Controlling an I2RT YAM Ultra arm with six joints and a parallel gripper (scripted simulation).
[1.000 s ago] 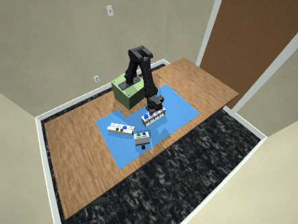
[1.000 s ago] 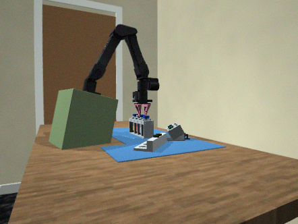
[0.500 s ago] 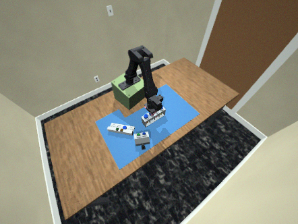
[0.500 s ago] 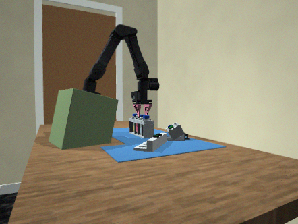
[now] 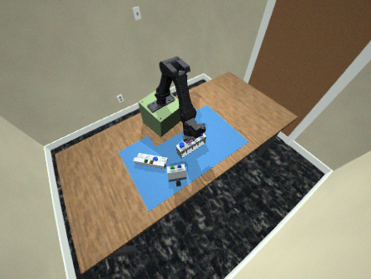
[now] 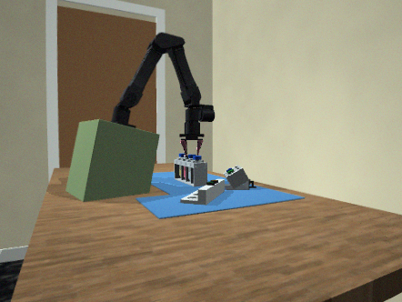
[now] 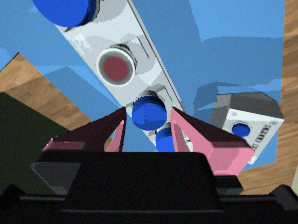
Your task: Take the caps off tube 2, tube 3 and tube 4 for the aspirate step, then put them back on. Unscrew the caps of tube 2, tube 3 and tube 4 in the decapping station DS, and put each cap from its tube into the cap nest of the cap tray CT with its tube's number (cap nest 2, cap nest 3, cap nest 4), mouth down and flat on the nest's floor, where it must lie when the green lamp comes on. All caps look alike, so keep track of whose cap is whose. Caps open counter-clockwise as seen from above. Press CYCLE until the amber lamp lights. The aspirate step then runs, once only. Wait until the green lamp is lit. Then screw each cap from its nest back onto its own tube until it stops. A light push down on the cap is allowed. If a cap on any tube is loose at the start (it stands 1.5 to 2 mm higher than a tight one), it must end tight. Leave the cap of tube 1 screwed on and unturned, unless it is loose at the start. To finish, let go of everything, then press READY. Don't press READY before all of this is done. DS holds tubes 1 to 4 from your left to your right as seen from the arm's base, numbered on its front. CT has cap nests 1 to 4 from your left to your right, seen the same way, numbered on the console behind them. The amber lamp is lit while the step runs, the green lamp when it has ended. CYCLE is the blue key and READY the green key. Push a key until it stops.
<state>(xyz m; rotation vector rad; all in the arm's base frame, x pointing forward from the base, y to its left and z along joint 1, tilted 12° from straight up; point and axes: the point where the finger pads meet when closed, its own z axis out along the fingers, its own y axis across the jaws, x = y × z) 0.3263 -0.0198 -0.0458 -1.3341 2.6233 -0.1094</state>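
From the top view, the decapping station (image 5: 190,147) lies on the blue mat (image 5: 222,134) with its long axis running from near left to far right. A blue cap (image 5: 181,144) shows at its near-left end; the arm hides much of the rest. The cap tray (image 5: 149,160) lies to its left, holding one blue cap (image 5: 155,158) in a nest. The key box (image 5: 176,171) sits nearest the mat's near edge.

From the exterior view, the gripper (image 6: 191,152) hangs straight down just above the row of capped tubes (image 6: 189,157), its pink fingers (image 6: 184,146) apart. Coloured tube contents, unseen from above, show through the station's side.

The wrist view shows what the others hide: one tube mouth (image 7: 116,66) stands uncapped, red inside, with a capped tube (image 7: 67,10) farther along the row. The fingers straddle the next blue cap (image 7: 149,112) without touching it, roughly half open and holding nothing. Another cap (image 7: 165,140) sits nearer, partly hidden. The key box's blue key (image 7: 241,129) shows at right.
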